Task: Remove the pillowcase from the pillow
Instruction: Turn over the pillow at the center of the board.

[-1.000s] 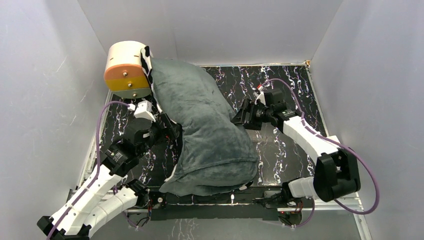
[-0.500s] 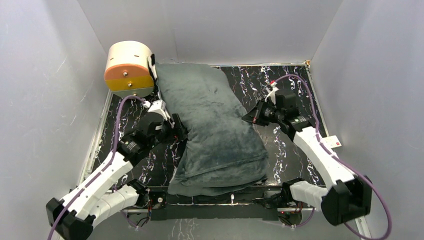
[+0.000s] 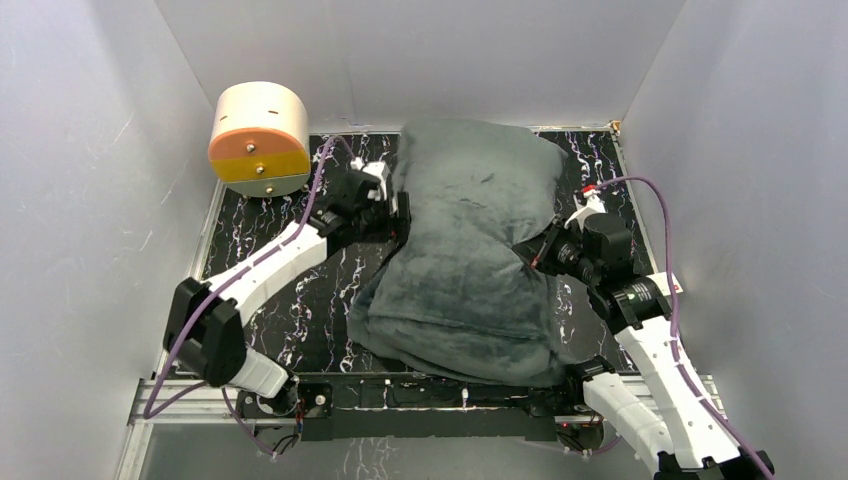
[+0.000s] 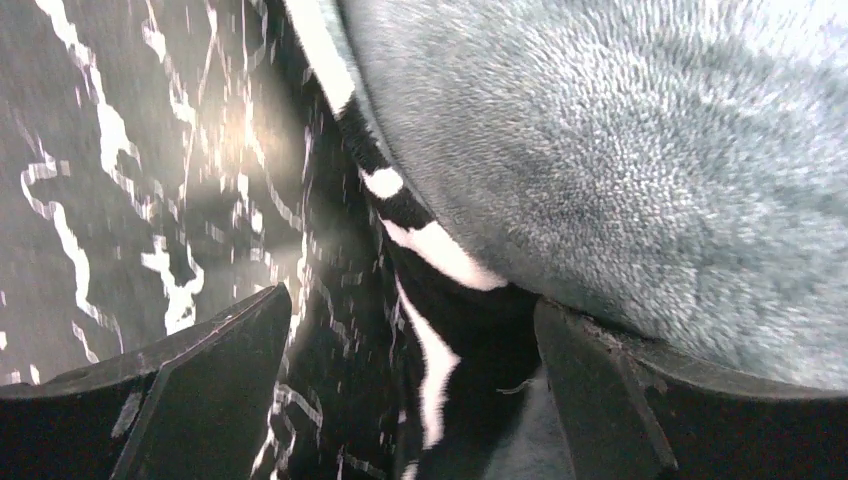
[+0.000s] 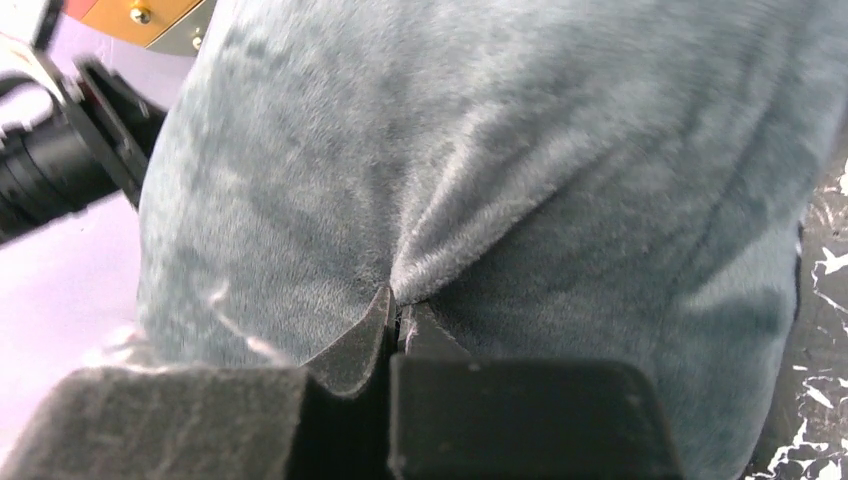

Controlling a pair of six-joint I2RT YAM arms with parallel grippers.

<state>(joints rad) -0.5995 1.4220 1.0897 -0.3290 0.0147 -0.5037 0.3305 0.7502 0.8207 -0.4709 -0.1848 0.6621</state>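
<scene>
The pillowcase (image 3: 465,250) lies down the middle of the table with its plain grey-green face up, stuffed full; the pillow inside it is hidden. Its zebra-striped edge (image 4: 430,250) shows in the left wrist view. My left gripper (image 3: 398,206) is at the case's far left edge, open, the striped edge lying between its fingers (image 4: 210,370) without being pinched. My right gripper (image 3: 532,258) is at the case's right side, shut on a small raised fold of the grey-green plush (image 5: 440,265), fingertips (image 5: 372,330) pressed together.
A cream-and-orange cylinder (image 3: 258,138) stands at the far left corner, close to my left arm. White walls enclose the black marbled table (image 3: 260,225) on three sides. Bare table shows at the left and a narrow strip at the right (image 3: 600,160).
The right gripper has shut on the plush and moved up and slightly to the right. The left arm has reached farther back. The covered pillow has swung rightward, away from the cylinder.
</scene>
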